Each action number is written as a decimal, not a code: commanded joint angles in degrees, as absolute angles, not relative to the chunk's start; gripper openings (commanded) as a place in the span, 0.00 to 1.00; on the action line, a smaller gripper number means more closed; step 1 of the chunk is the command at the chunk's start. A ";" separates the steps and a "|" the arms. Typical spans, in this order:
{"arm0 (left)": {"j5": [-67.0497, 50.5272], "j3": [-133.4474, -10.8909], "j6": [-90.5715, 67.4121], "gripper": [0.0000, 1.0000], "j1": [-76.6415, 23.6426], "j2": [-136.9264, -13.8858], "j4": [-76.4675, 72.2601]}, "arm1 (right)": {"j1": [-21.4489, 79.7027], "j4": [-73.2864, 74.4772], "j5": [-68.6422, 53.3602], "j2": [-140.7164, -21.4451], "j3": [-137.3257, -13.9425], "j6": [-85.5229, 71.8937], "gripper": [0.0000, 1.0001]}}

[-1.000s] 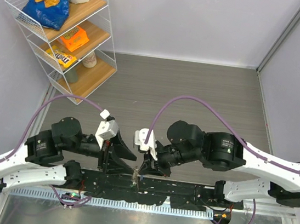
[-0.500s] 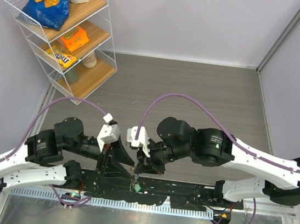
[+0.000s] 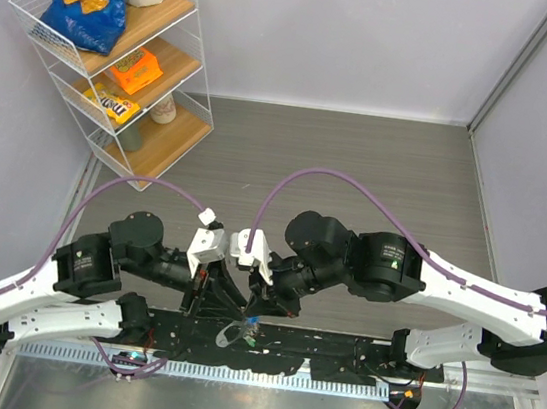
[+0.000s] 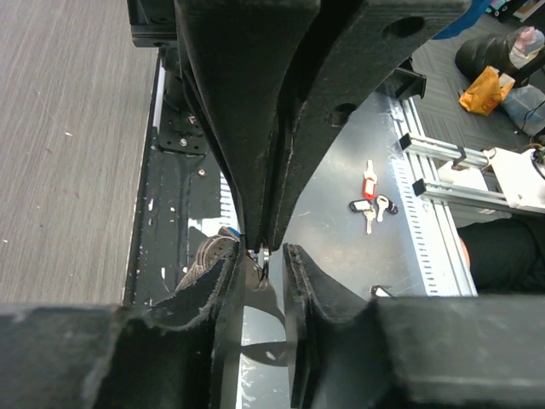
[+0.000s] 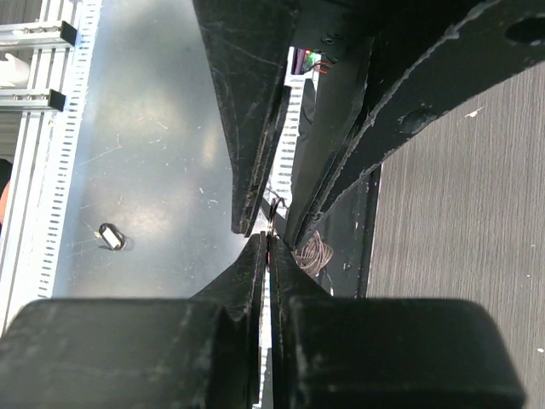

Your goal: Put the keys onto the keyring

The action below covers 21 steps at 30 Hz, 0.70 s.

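Lying on the rack (image 3: 176, 141) is a chip bag (image 3: 86, 3).

We see the right end effector (image 5: 267, 256), jaws pressed together, meeting the left end effector (image 5: 271, 227), whose jaws stand apart. A small tag (image 5: 111, 237) lies on the metal surface (image 5: 153, 128).
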<state>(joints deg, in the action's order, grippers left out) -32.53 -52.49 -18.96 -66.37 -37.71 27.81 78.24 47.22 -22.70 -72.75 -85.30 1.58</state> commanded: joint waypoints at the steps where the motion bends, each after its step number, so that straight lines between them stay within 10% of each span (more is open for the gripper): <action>1: -33.75 -54.75 -17.67 0.23 -66.36 -38.06 28.21 | 77.96 44.12 -24.34 -72.07 -87.89 1.58 0.05; 8: -34.10 -55.11 -16.79 0.01 -66.36 -38.93 29.62 | 77.96 44.12 -24.87 -71.89 -87.54 1.93 0.05; 16: -32.17 -54.85 -16.26 0.00 -66.44 -38.06 28.39 | 77.96 42.11 -25.58 -71.19 -86.31 1.15 0.05; 21: -29.89 -52.83 -16.70 0.00 -66.53 -35.69 24.35 | 77.96 38.50 -24.70 -67.77 -84.03 0.26 0.25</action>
